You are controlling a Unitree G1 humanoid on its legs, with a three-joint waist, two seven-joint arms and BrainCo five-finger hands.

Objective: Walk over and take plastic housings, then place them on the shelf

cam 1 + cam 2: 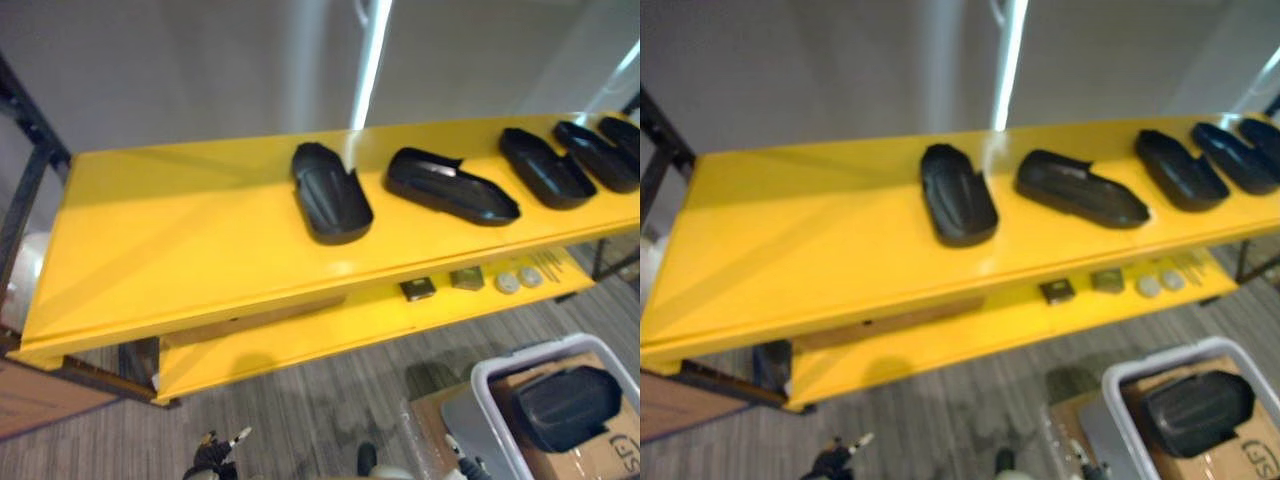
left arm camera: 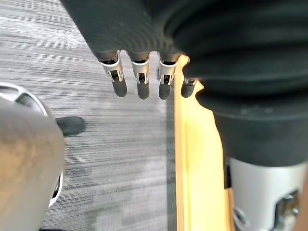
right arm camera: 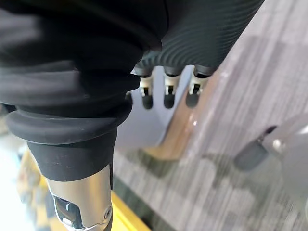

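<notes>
Housings (image 1: 450, 187) lie along the shelf (image 1: 180, 250) toward its right end; another sits in the bin (image 1: 530, 353). Left hand (image 2: 139, 79) and right hand (image 3: 166, 91) hang empty, fingers relaxed. Next, likely grasp that one.

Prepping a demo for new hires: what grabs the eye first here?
The bright yellow shelf dominates, with five black plastic housings lined along its top board from the middle to the right end. Lower right, on the floor, a grey bin holds one more housing lying on a cardboard box. The left hand and right hand hang with straight fingers, holding nothing.
</notes>
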